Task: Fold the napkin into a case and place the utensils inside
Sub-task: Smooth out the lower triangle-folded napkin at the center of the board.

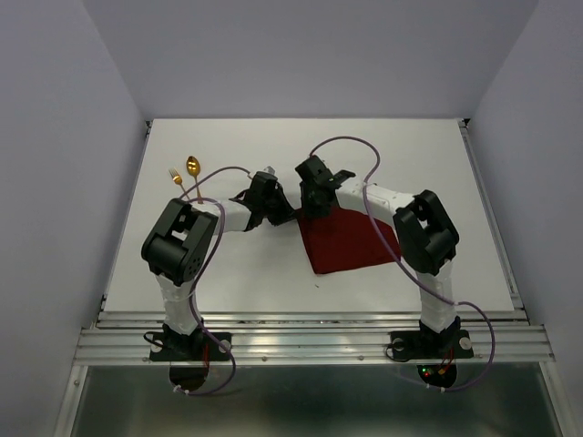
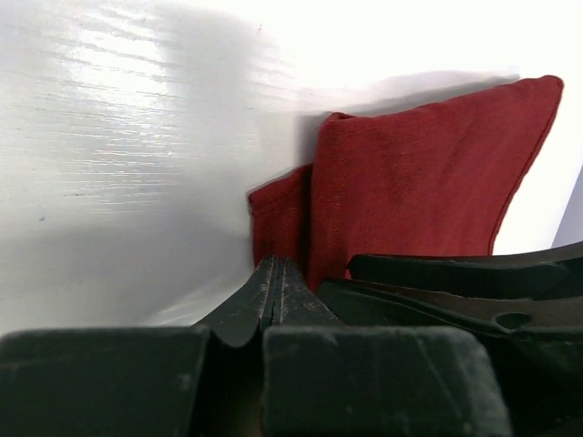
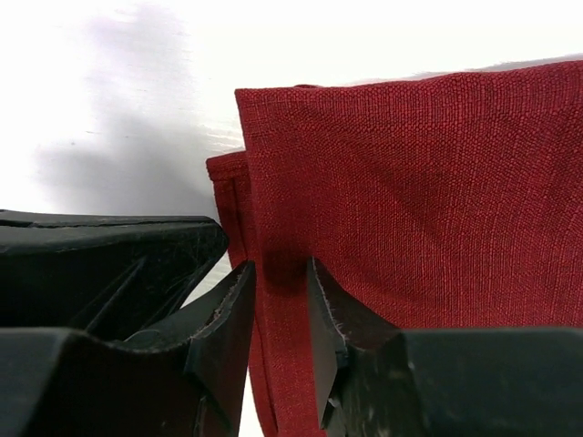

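Observation:
The dark red napkin (image 1: 351, 238) lies folded on the white table, an upper layer (image 2: 419, 173) over a narrower lower layer (image 2: 278, 214) that sticks out at its left edge. My left gripper (image 1: 288, 217) is shut, its tips (image 2: 274, 262) at that lower layer's edge; I see no cloth between the jaws. My right gripper (image 1: 311, 211) stands close beside it, over the napkin's left edge (image 3: 410, 200). Its jaws (image 3: 281, 273) are a little apart, with cloth showing flat beyond the gap. The gold spoon (image 1: 192, 166) and fork (image 1: 174, 175) lie at the far left of the table.
The two grippers nearly touch; each shows in the other's wrist view, the right one's fingers (image 2: 455, 273) and the left one's finger (image 3: 109, 246). Purple cables loop over both arms. The table's raised rail (image 1: 310, 320) runs along the near edge.

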`<state>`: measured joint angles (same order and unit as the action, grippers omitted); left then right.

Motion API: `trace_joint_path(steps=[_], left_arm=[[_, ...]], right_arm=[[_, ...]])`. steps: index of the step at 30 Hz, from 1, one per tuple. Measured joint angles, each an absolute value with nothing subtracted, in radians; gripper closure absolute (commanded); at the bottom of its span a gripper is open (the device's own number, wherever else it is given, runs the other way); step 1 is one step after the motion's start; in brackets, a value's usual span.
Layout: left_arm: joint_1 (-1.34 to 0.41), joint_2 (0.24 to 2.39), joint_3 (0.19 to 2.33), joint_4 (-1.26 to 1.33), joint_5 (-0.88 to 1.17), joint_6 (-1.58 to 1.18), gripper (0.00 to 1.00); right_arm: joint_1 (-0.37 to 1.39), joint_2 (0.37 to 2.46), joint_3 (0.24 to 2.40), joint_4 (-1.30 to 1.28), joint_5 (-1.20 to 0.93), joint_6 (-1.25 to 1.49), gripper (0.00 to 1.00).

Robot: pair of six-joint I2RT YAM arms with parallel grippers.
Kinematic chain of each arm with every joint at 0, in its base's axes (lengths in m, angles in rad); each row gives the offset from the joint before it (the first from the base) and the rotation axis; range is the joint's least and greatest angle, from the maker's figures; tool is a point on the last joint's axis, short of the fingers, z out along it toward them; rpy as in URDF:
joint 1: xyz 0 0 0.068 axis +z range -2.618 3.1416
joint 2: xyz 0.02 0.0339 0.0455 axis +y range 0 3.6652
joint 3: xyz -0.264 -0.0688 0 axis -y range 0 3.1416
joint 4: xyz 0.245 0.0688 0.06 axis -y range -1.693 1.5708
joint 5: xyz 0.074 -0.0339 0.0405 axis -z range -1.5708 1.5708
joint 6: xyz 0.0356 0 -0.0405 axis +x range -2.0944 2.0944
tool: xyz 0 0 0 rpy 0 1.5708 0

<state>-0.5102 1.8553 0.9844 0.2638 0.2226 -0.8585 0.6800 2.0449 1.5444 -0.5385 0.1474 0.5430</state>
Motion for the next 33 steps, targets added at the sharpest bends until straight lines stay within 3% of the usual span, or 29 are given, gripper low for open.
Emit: trace_joint_path(steps=[8, 16, 33], left_arm=[[-0.510, 1.884, 0.984, 0.264, 0.229, -0.852, 1.00], [-0.509, 1.891, 0.994, 0.262, 0.233, -0.841, 1.00], [-0.508, 1.923, 1.029, 0.265, 0.254, -0.831, 1.00]], right_arm=[[0.680, 2.076, 1.546, -0.538, 0.150, 0.543, 0.78], [0.680, 2.078, 1.546, -0.538, 0.153, 0.543, 0.99], [0.680, 2.059, 1.546, -0.539, 0.151, 0.544, 0.99]])
